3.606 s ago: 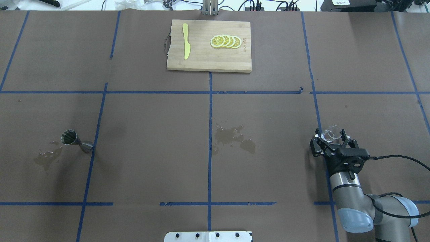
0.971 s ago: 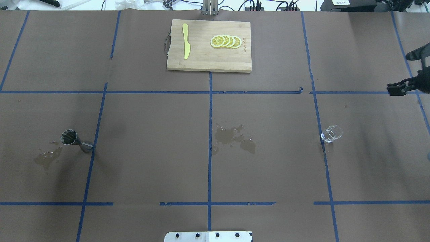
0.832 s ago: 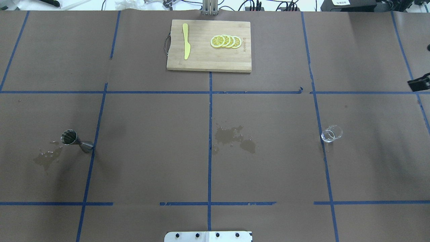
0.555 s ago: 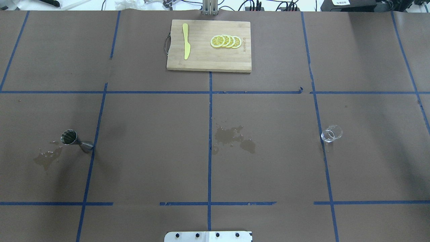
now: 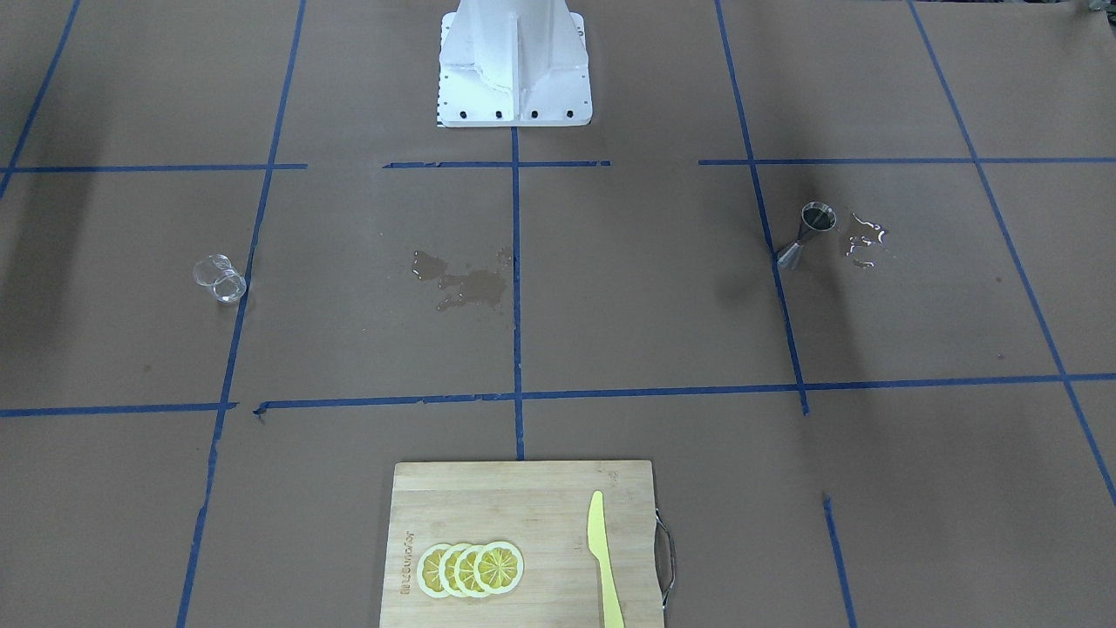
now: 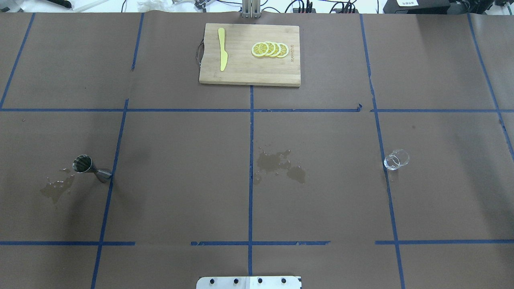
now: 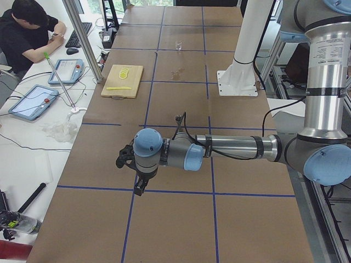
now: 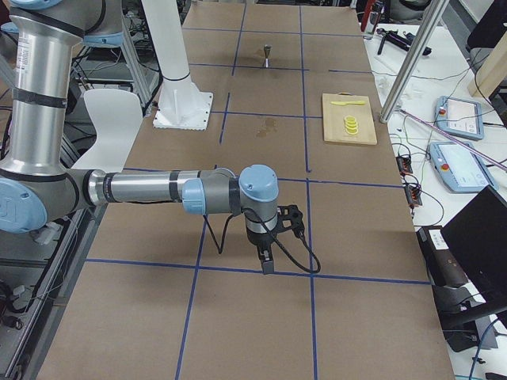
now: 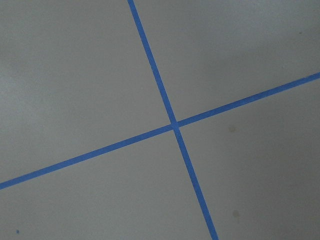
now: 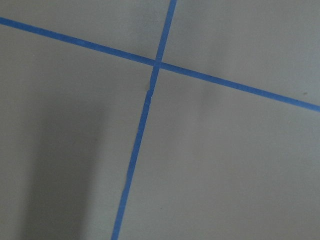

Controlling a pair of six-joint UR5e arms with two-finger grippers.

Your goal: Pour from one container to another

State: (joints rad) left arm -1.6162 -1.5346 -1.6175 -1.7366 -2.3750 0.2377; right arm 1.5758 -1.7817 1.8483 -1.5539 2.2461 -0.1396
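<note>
The glass cup (image 6: pixel 396 159) stands on the robot's right side of the brown table (image 6: pixel 180 160), its edge against a blue tape line. It is short, rounded and colourless, so clear that only its rim and base outlines show; whether any liquid is in it cannot be told from these views. Well apart, on the robot's left side, the jigger (image 6: pixel 91 169) stands upright on one cone. It is grey metal, pinched at the waist, with its mouth dark inside. A wet patch (image 6: pixel 56 188) glistens just beside it, and a spill stain (image 6: pixel 279 162) lies mid-table. The left gripper (image 7: pixel 140 187) and right gripper (image 8: pixel 265 265) hang over bare table near its two ends. Their fingers are wide apart, and nothing is visibly held.
</note>
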